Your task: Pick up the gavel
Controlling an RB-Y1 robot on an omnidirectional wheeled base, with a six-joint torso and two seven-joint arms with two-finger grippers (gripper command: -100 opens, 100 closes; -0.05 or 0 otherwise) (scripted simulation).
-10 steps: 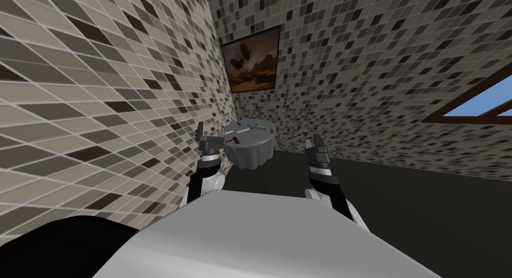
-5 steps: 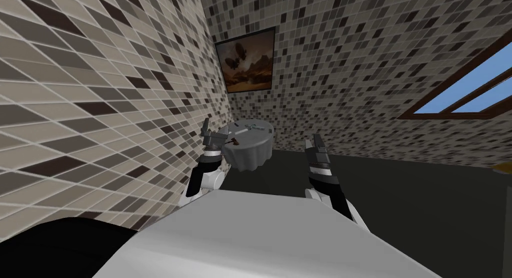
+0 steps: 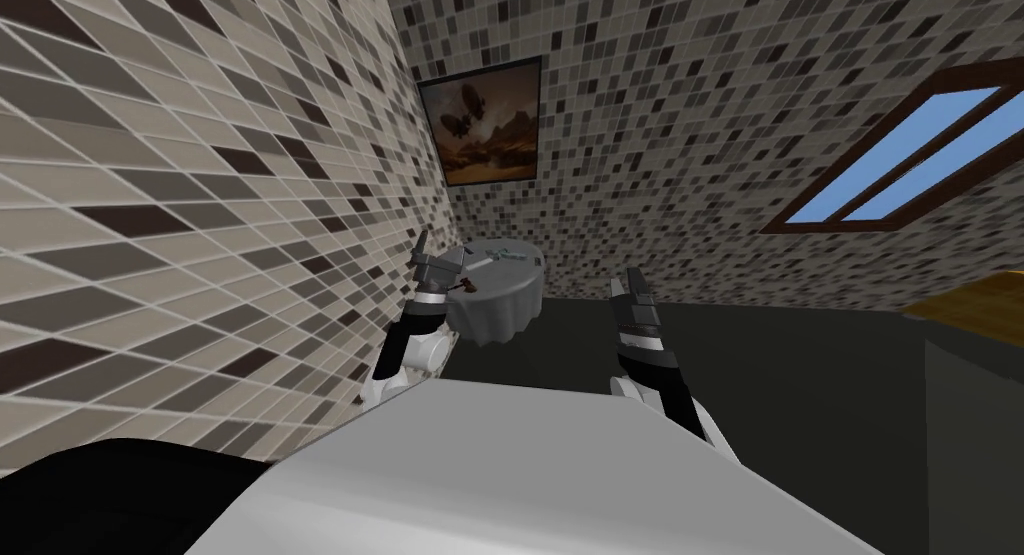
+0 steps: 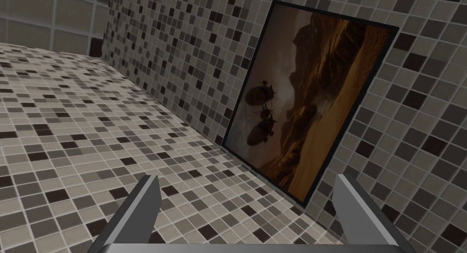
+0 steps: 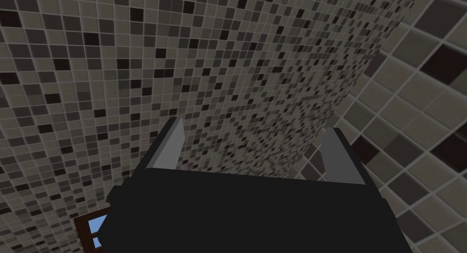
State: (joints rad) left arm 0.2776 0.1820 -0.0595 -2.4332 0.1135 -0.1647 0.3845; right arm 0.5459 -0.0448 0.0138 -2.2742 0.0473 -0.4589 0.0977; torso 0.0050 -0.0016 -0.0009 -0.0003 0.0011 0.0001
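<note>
Facing a corner of mosaic-tiled walls point(image 3: 200, 179) in beige, grey and dark brown, with a dark floor point(image 3: 800, 379) below. Catching a brown-framed window point(image 3: 890, 159) full of blue sky high on the right-hand wall, plus a dark-framed painting point(image 3: 483, 122) of airships over a brownish landscape, hanging close to the corner. Also spotting a yellowish-brown slab point(image 3: 970, 301) poking in at the far right edge, honestly not sure what.

Looking at a small round table point(image 3: 505, 314) tucked into the corner below the painting, draped in a grey cloth and carrying a few grey bits point(image 3: 505, 255) too tiny to name.

Holding the left arm up along the left wall, with the left claw point(image 3: 440, 254) hanging just beside the table's left rim, its fingers point(image 4: 137, 209) standing wide apart and clamping on no object. Keeping the right claw point(image 3: 626, 280) raised to the right of the table and well apart from it, fingers point(image 5: 168, 145) likewise spread.

Finding the gavel point(image 3: 463, 288), small and dark brown, lying on the table top at its near-left edge, right by the left claw. Too small for telling any contact.
</note>
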